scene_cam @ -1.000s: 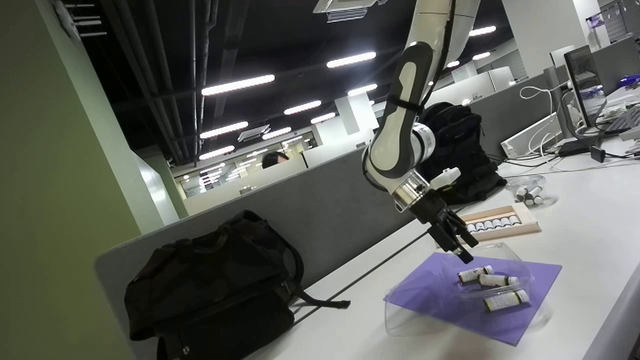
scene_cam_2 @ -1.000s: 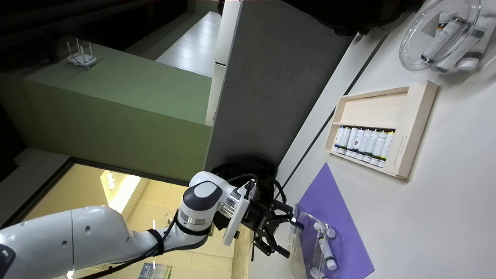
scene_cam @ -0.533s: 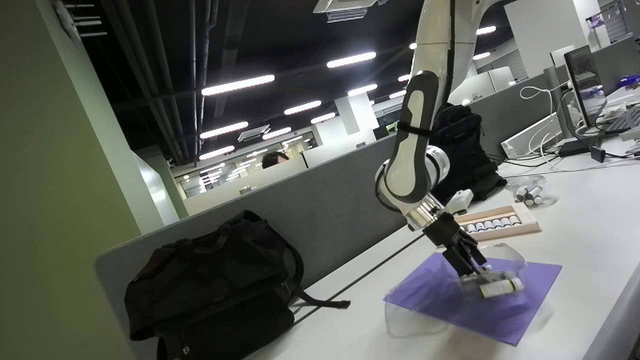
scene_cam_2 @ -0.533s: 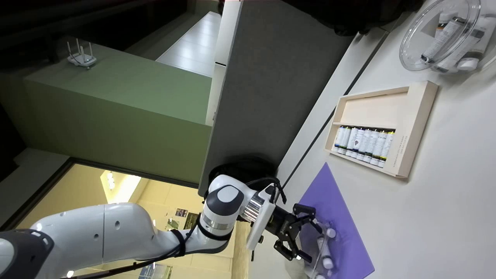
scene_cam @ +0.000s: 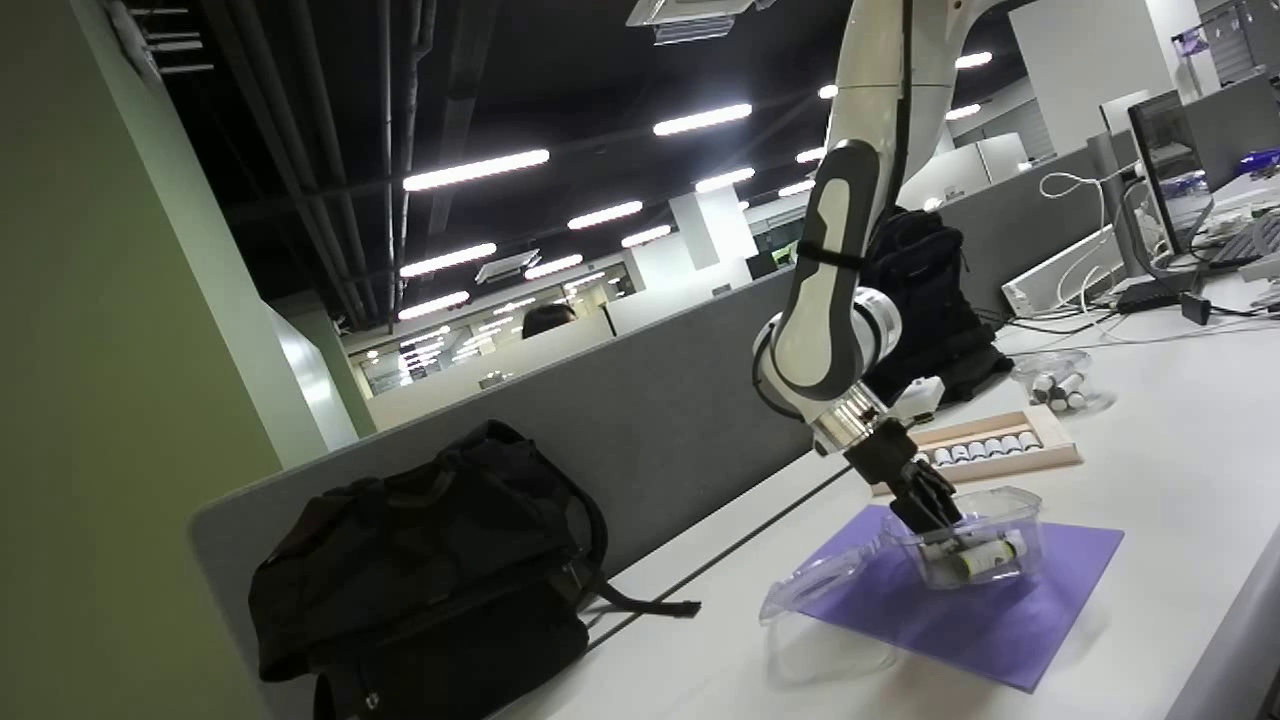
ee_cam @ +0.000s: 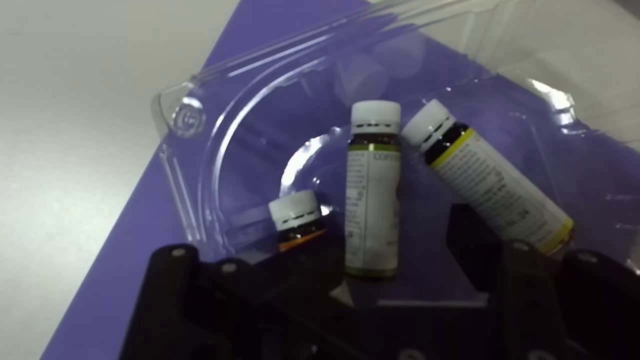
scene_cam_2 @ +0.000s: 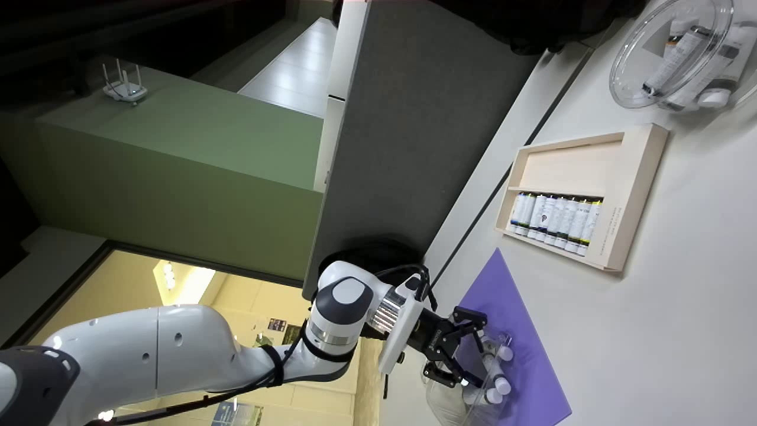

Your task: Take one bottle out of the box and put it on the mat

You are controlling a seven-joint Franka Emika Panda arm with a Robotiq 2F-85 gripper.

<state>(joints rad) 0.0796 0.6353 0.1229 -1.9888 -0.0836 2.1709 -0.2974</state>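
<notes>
Poised for the pick, placing left to do

Judged to be at the grasping step: past the approach, with grip, lift-out and placing left.

Held the black, 2-fingered gripper point(ee_cam: 398, 247) down inside the clear, thin-walled plastic container point(scene_cam: 1030, 520), set over the flat, purple, roughly square mat point(scene_cam: 1075, 560). Took that container for the task's box, given its contents; left aside the shallow, rectangular, pale beige tray point(scene_cam_2: 636, 195) and its row of slim white tubes point(scene_cam_2: 556, 222), well apart from the gripper.

Had the fingers point(ee_cam: 472, 250) apart in the wrist view, astride the base end of the likely target, a cylindrical, white-capped, dark brown bottle point(ee_cam: 374, 195) with a white, green-banded label. Left a plain gap on the right of that view; could not tell about contact on the left. Saw no bottle set directly on the mat.

Apparently lay on its side in the container. Pointed cap-first toward the top of the wrist view, away from the gripper, with its long axis nearly straight up and down there and roughly square to the line between fingertips.

Made 3 bottles with a similar yellow-banded bottle point(ee_cam: 492, 183), slanting from cap at upper left to base at lower right, with its cap just beside the target's neck, and a white-capped, orange-banded bottle point(ee_cam: 296, 212), mostly hidden behind a finger.
</notes>
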